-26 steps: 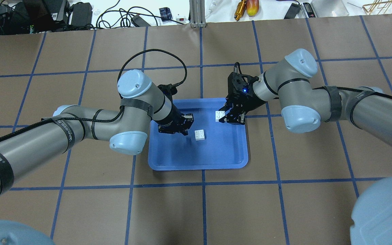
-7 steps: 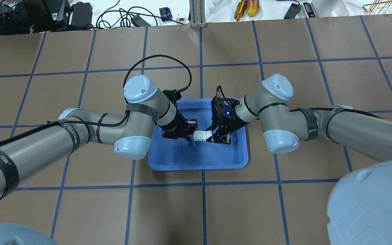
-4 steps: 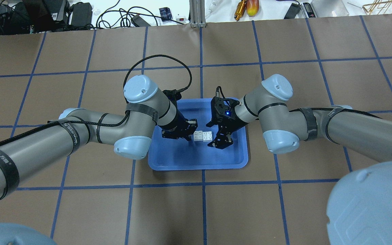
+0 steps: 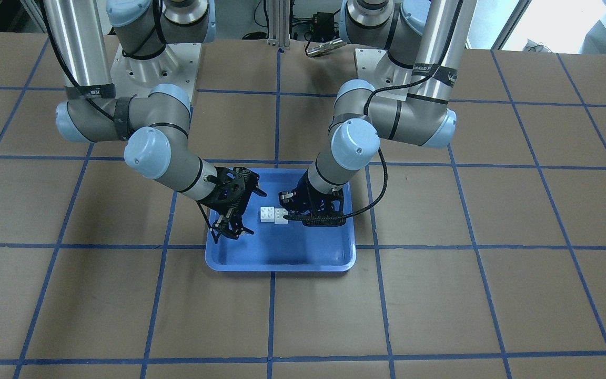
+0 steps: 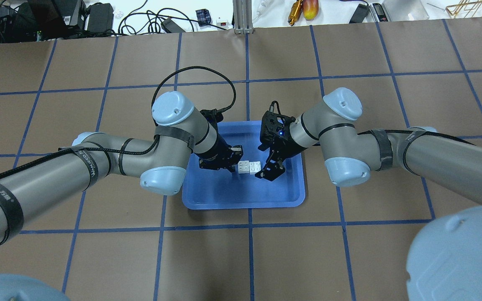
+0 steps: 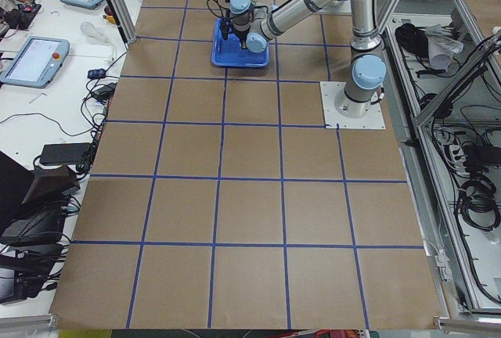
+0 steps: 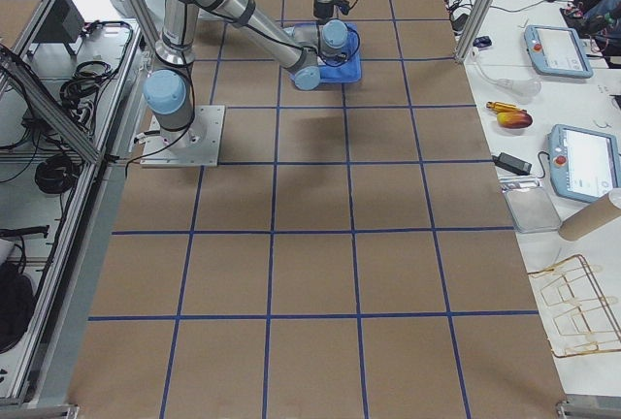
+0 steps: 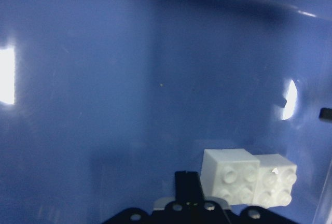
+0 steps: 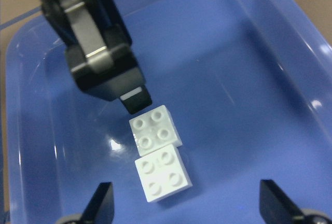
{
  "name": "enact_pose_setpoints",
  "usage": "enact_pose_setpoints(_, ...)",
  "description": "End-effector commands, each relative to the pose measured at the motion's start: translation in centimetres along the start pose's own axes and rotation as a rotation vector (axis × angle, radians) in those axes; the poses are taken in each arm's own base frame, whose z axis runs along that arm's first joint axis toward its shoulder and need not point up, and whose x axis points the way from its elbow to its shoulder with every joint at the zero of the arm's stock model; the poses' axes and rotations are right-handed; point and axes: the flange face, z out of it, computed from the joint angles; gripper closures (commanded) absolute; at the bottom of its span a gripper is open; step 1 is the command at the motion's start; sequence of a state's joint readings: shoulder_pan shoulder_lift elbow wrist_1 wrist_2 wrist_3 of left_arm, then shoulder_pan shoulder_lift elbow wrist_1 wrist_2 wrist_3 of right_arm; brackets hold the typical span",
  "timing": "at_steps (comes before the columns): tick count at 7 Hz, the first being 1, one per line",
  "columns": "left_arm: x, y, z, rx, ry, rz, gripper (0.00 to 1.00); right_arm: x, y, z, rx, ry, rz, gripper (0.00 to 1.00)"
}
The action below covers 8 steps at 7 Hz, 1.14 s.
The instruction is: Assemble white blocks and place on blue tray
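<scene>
Assembly not done: white blocks (image 9: 162,175) lie touching side by side, studs up, on blue tray (image 5: 241,194) floor; right end effector (image 9: 188,203) spread wide, empty; left end effector (image 5: 229,161) at one block's corner, opening unclear; next, likely withdraw the right end effector.

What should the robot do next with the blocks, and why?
Probably lift the open right gripper away from the nearer block: it lies beside the other block on the blue tray, not stacked, and the left gripper sits by that one.

Side views render the white blocks (image 9: 158,152) indiscernible.
</scene>
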State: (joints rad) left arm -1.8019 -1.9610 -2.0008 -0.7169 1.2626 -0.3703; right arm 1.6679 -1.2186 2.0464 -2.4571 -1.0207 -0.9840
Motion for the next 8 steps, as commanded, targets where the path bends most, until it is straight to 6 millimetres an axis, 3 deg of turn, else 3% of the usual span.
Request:
enact_pose_setpoints(1, 0.6, 0.3, 0.1, 0.004, 0.000, 0.014, 1.00, -1.3, -1.2, -5.4, -0.053, 0.084, 0.363, 0.00)
enact_pose_setpoints(4, 0.8, 0.4, 0.1, 0.004, 0.001, 0.018, 1.00, 1.0, -5.7, -14.0, -0.182, 0.183, 0.748, 0.00)
enact_pose_setpoints(7, 1.6, 1.2, 0.5, -0.003, -0.004, 0.041, 1.00, 3.3, -8.5, -25.6, -0.364, 0.435, 0.847, 0.00)
enact_pose_setpoints(8, 1.9, 1.4, 0.5, -0.002, -0.004, 0.053, 1.00, 2.8, -9.1, -27.3, -0.366, 0.464, 0.925, 0.00)
